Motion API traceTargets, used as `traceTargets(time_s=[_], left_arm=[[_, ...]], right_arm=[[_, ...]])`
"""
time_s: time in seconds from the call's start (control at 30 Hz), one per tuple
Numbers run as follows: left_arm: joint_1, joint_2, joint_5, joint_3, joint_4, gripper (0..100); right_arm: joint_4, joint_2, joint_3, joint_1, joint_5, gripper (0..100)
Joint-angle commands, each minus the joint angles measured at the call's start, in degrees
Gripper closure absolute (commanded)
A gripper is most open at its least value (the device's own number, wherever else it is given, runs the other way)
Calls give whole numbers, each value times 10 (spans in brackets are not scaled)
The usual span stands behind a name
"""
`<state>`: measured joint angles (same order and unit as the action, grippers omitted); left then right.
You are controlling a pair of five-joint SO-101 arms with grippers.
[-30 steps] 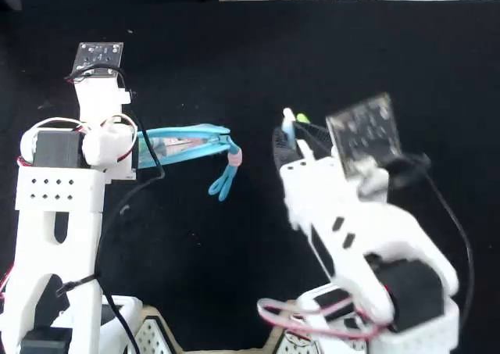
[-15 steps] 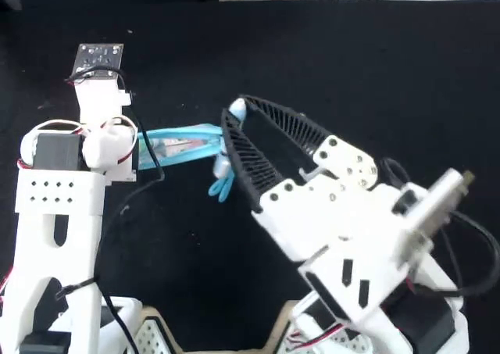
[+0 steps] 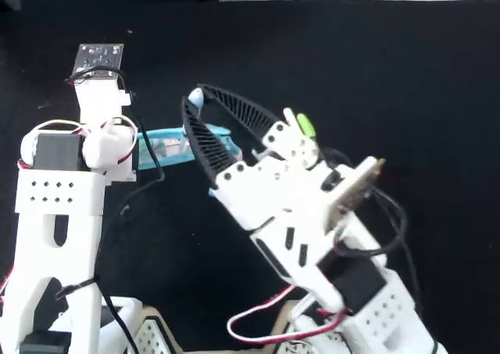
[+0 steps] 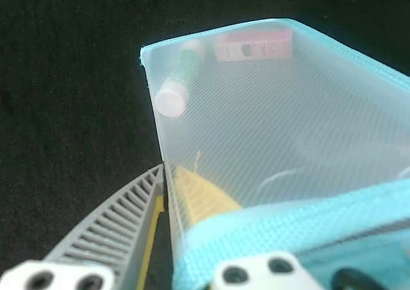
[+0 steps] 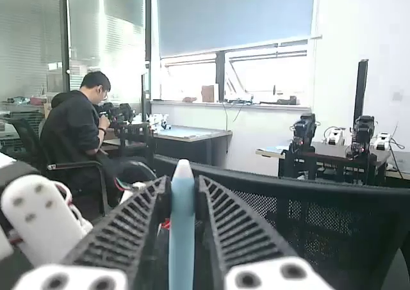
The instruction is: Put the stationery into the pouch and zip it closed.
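Observation:
A translucent pouch [image 4: 275,117] with a light blue zip edge hangs in my left gripper [image 4: 164,175], which is shut on its rim. Inside it lie a marker with a white cap [image 4: 172,100] and a pink eraser [image 4: 253,47]. In the high view the pouch [image 3: 166,146] sticks out from the left arm [image 3: 105,144] toward the middle of the table. My right gripper [image 3: 192,104] hovers over the pouch's far end, shut on a light blue pen [image 5: 182,207] whose tip [image 3: 195,98] pokes out past the black fingers [image 3: 207,143].
A green marker [image 3: 305,125] lies on the black table [image 3: 391,73] just behind the right arm. The white arm bases stand at the front edge. The far and right parts of the table are bare.
The right arm has swung left from the table's middle to the pouch's end, carrying the pen and turning its gripper. The left arm and pouch have kept still.

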<state>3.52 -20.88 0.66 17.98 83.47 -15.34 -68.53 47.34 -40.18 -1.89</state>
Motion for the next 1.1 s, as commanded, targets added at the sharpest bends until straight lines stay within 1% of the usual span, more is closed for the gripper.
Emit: traceTargets(time_s=[0.0,0.33,0.5,0.6,0.77,0.87,0.97,1.07], left_arm=[[0,18,-6,39,-3,970],[0,18,-6,39,-3,970],[-1,18,-6,39,-3,970],[-1,18,-6,39,-3,970],[-2,22,-6,38,-3,970],[-2,22,-6,38,-3,970],[-1,22,-6,38,-3,970],[0,22,-6,38,-3,970]], right_arm=[[60,-7,44,-4,1,987],[67,-4,142,-4,1,987],[59,-6,157,-4,1,986],[-4,-7,129,-21,3,971],[-173,-4,46,-64,56,847],[-229,-7,-2,-62,72,836],[-282,-8,-65,-33,90,837],[-356,-8,-146,32,91,845]])
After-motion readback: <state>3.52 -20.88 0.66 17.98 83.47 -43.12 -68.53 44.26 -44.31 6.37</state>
